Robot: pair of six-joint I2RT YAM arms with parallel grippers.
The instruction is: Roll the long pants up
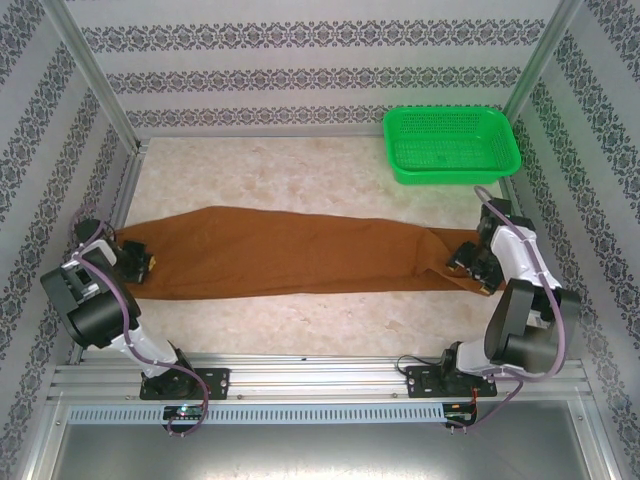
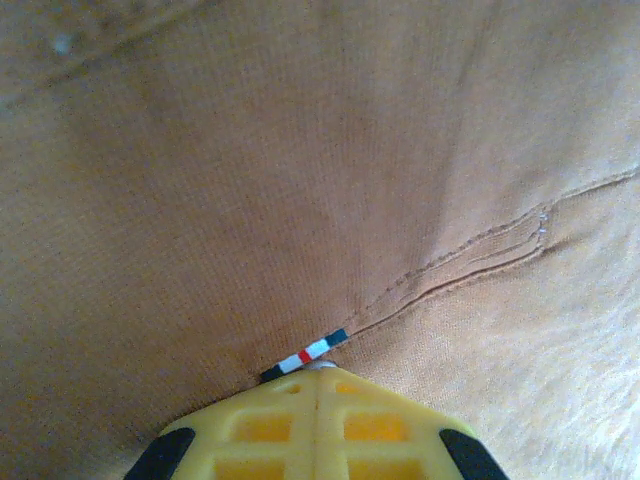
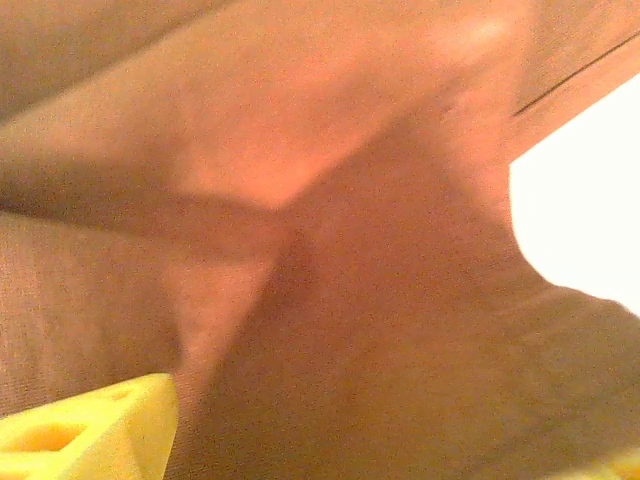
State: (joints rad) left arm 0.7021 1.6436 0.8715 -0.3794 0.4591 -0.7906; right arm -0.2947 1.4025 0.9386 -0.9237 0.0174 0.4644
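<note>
Two ends of the long pants (image 1: 300, 255) are where my arms sit, with the garment laid in one band from left to right across the middle of the table (image 1: 300, 180). At the left end, the left gripper (image 1: 138, 262) has its yellow fingers (image 2: 250, 430) pressed together, and creases in the cloth run to their tip beside a small striped tag (image 2: 305, 355), so I judge it pinched on the fabric. At the right end, the right gripper (image 1: 470, 262) is open above the cloth. Its wrist camera gives me one yellow finger (image 3: 90, 430) low on the left and a sliver of another at the lower right corner, with fabric bunched between, so I can tell it is not clamped.

My worry is that one-sided hold. If I start rolling with only one end secured, the band could skew and the roll come out as a cone. A thin pinch could also slip, and a hard pull might drag cloth toward the green basket (image 1: 452, 143) at the far right.
</note>
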